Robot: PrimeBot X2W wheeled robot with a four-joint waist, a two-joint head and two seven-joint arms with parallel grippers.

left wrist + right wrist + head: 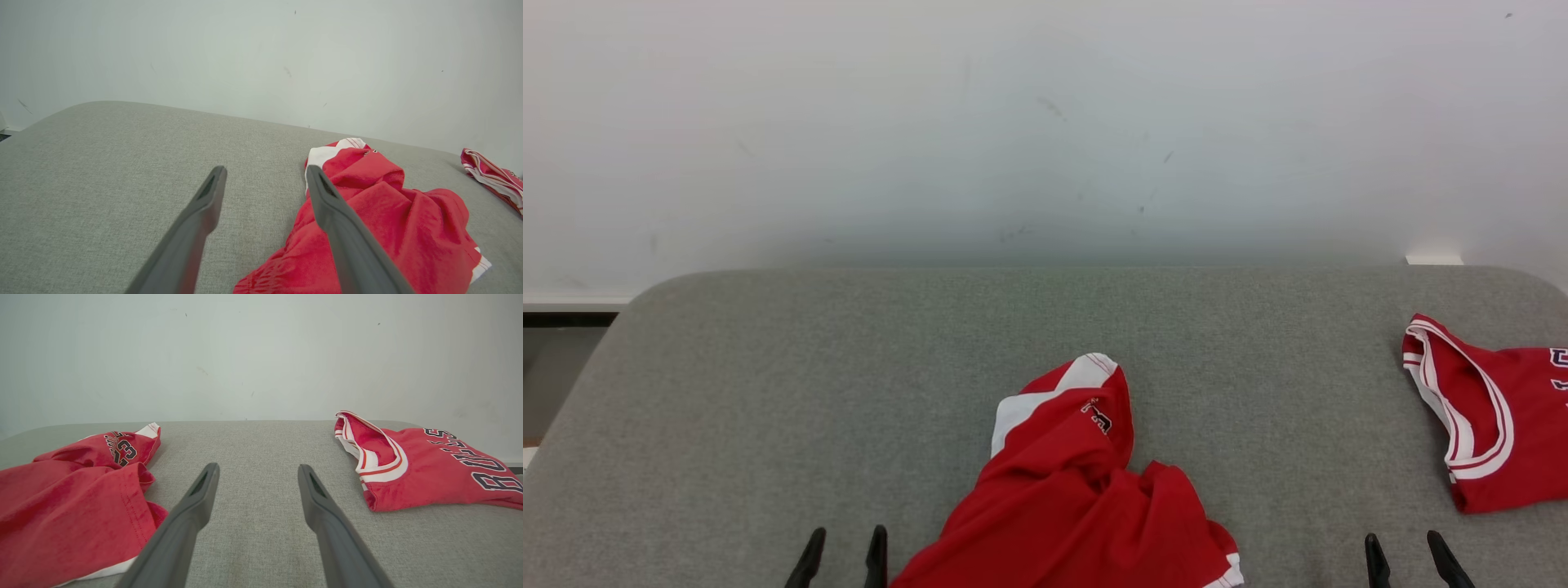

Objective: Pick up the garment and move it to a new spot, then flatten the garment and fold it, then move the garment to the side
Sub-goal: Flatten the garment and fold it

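We have both claws spread wide and holding nothing. Our left gripper (847, 535) hovers at the lower left of the head view, its two dark fingers apart over the grey padded surface (768, 392), just beside the left edge of the crumpled red garment (1070, 506). In the left wrist view one finger overlaps the cloth's edge, though we cannot tell whether it touches. The garment lies bunched in the middle of the near part of the surface, between our two grippers. It is red with white trim, with a white panel and a small dark number patch at its far end and a white-edged hem at its near right. Our right gripper (1403, 539) sits at the lower right, fingers parted over bare grey fabric, apart from the garment on its left. Farther right lies a second red jersey (1494, 416), flatter, with white-and-red banded trim around an opening and dark lettering across it. It runs off the right edge of the head view, well apart from the crumpled garment. A white wall (1045, 122) rises behind the surface.
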